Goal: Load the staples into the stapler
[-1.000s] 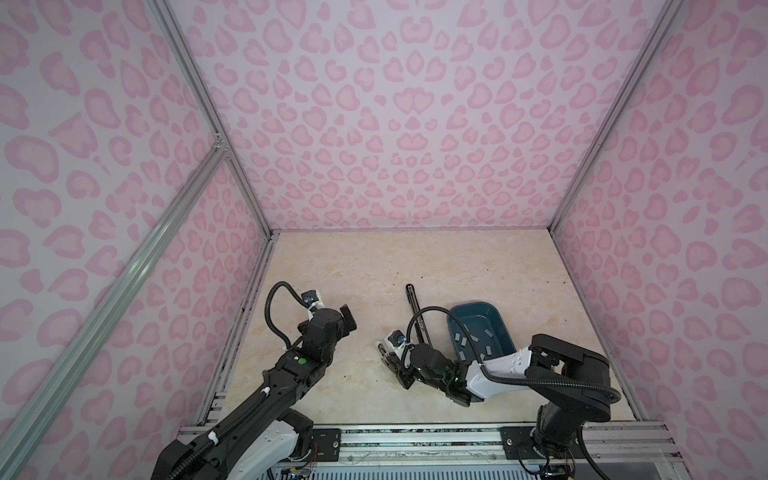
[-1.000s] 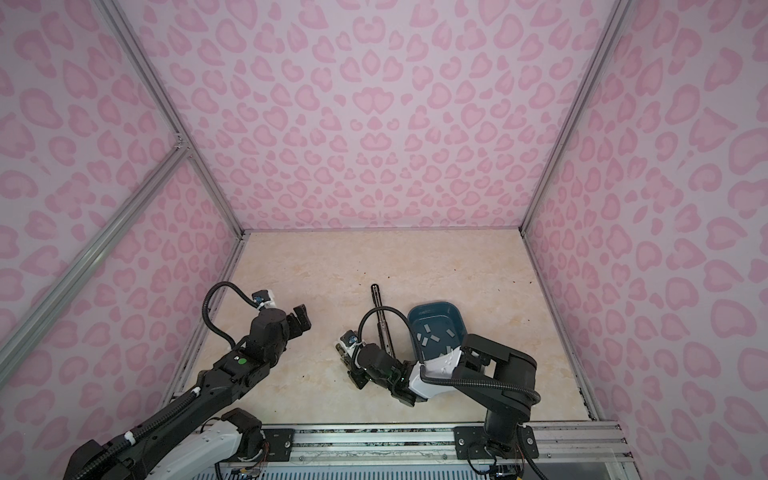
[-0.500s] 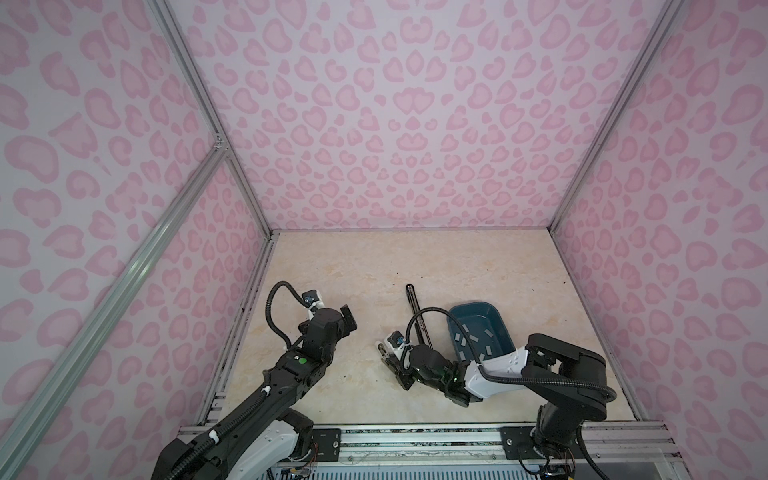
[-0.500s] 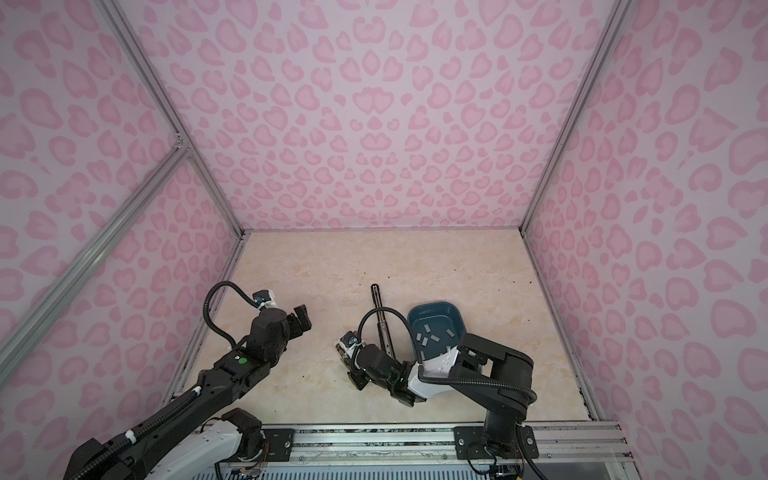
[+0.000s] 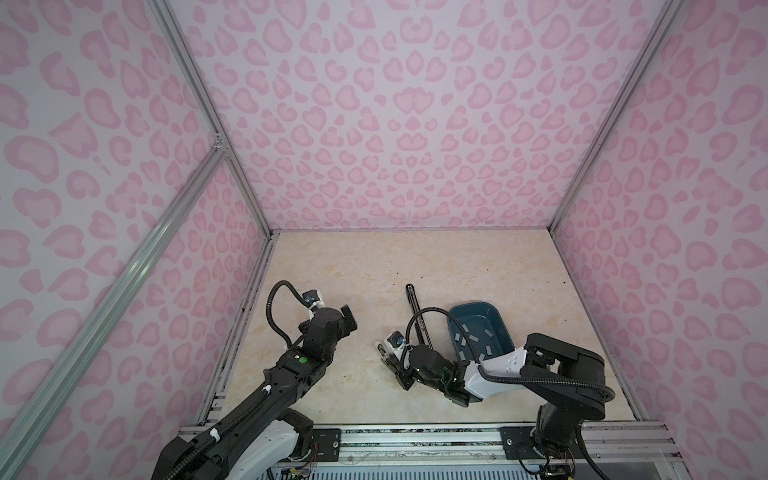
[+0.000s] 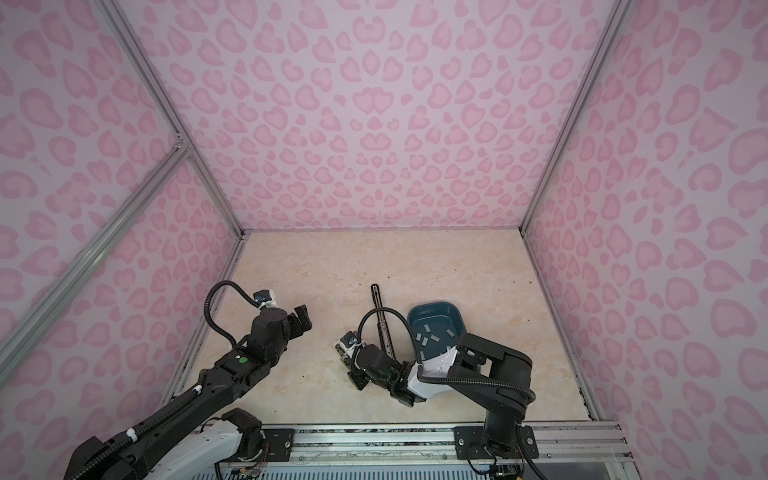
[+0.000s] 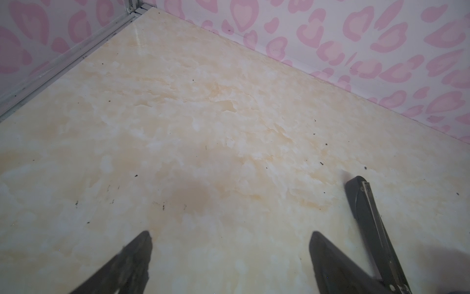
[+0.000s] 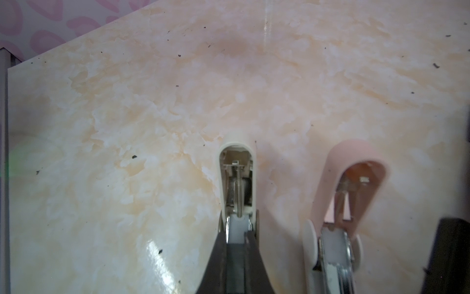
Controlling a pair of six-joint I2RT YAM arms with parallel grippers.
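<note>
A small white stapler (image 8: 237, 178) lies open on the table, its metal channel showing. My right gripper (image 8: 236, 235) sits low at the stapler's rear end, shut on a narrow grey strip of staples (image 8: 236, 264) lined up with the channel. In both top views this gripper (image 5: 386, 361) (image 6: 347, 365) is at front centre. More staples (image 5: 473, 338) (image 6: 432, 336) lie loose in the tray. My left gripper (image 5: 348, 321) (image 7: 230, 235) hangs open and empty above the table's left side.
A pink stapler (image 8: 356, 178) lies open right beside the white one. A long black stapler (image 5: 417, 316) (image 7: 368, 216) lies opened flat between the arms. The dark blue tray (image 5: 500, 328) (image 6: 457, 316) stands right of it, by the right arm.
The right arm's elbow has crept slightly to the left. Both grippers keep their states and the left arm has not moved.
</note>
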